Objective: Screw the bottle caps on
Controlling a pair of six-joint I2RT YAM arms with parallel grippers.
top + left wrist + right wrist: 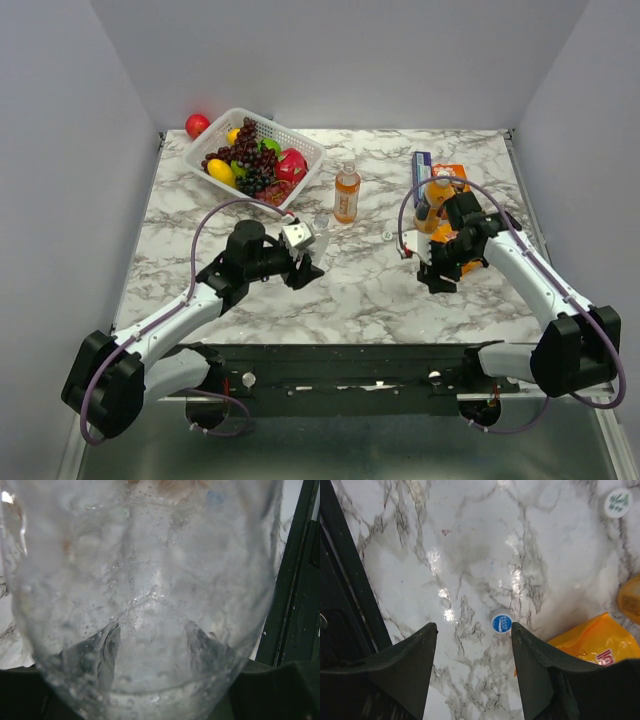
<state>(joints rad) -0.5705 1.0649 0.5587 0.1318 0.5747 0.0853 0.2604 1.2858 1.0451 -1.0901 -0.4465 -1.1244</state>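
I am working over a marble worktop point(400, 300), and I read the two arms as sharing one job. The left tool point(312, 243) is clamping the clear bottle point(150, 595), probably to steady it for capping. The right tool point(473, 627) is hanging with its fingers spread wide over the worktop.

Two orange bottles are standing well apart. One orange bottle point(347, 193) is near the middle of the worktop, and the other orange bottle point(436, 200) is just beside the right arm, by an orange snack packet point(590, 640).

The blue cap point(501, 623) is lying flat between the right fingertips, nearer one of them. I judge the tool is lining up to pick it.

The overhead view is giving me the layout but hardly showing the clear bottle. The left wrist view is filled with its beaded wall and does not show its neck, so I cannot tell whether the mouth is bare. The right wrist view is showing the blue cap sharply, and a white cap point(618, 503) in its far corner.
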